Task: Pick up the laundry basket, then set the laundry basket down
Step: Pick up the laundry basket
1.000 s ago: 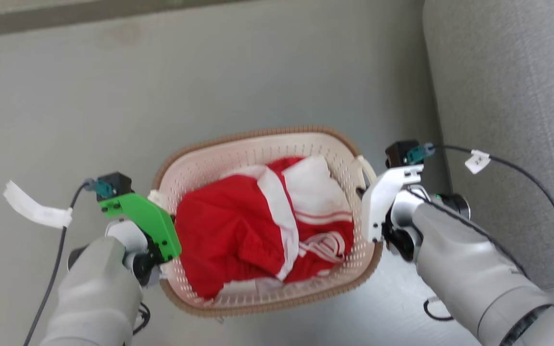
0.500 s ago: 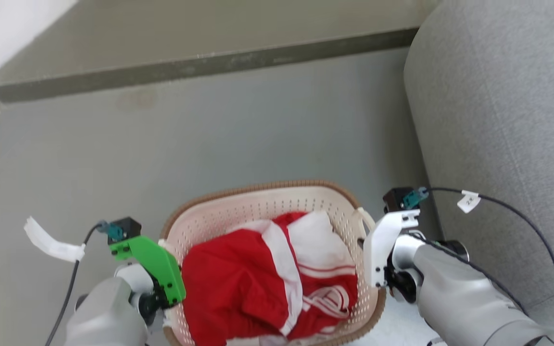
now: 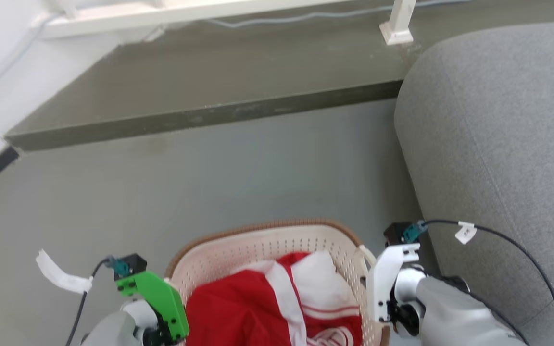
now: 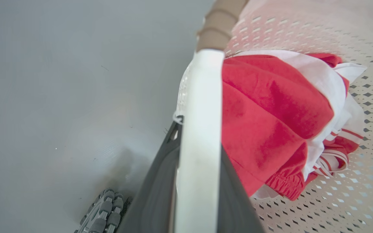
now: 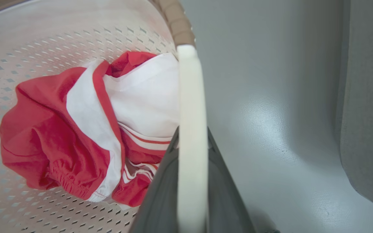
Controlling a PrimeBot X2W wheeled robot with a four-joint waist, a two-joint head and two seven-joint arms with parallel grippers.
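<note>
From where I stand, the laundry basket (image 3: 267,242) is low in front of the robot, just beside the rounded end of the grey sofa (image 3: 498,144). Grey floor (image 3: 209,187) spreads out on the side away from the sofa. Whether the basket's underside touches that floor I cannot tell. The basket is cream-white and perforated, with a brown braided rim (image 3: 258,225), and a crumpled red and white garment (image 3: 238,312) lies inside it. The right gripper (image 5: 192,132) is at the basket's short side nearest the sofa. Its two dark fingers are clenched on the white loop handle (image 5: 189,97), which runs up between them toward the rim. The left gripper (image 4: 199,139) is at the short side farthest from the sofa, and it clamps the other loop handle (image 4: 202,97) the same way, one finger on the outer face and one on the clothing side. A green bracket (image 3: 159,298) sits on the wrist away from the sofa, and a white bracket (image 3: 385,278) on the wrist next to it. A dark cable (image 3: 522,245) with a small white tag (image 3: 464,233) arcs from the white bracket across the sofa's flank. Past the sofa's end, a raised dark step (image 3: 200,115) crosses the floor, and a white post (image 3: 397,29) stands on it.
</note>
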